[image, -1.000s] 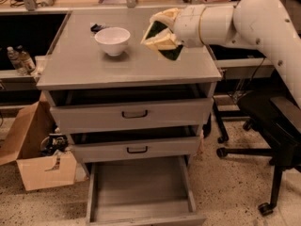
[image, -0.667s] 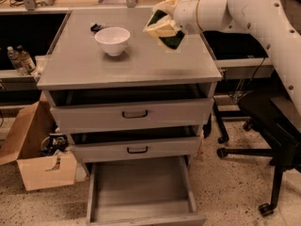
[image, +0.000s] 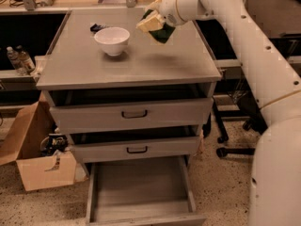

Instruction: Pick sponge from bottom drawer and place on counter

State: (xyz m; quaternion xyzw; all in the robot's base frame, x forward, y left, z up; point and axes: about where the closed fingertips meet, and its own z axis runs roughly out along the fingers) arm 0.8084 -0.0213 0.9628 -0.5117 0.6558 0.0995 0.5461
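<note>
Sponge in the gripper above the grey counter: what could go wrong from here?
1. The gripper holds the small dark green sponge in the air over the flat grey counter; released from there, it may bounce toward the counter's edge.
2. The round white bowl stands close beside it; a sideways move could knock it.

No legible text, labels or numbers anywhere. Gripper (image: 153, 22) hangs above the counter (image: 141, 65), at 3 o'clock from the white bowl (image: 112, 40), clasping the sponge (image: 164, 32).
</note>
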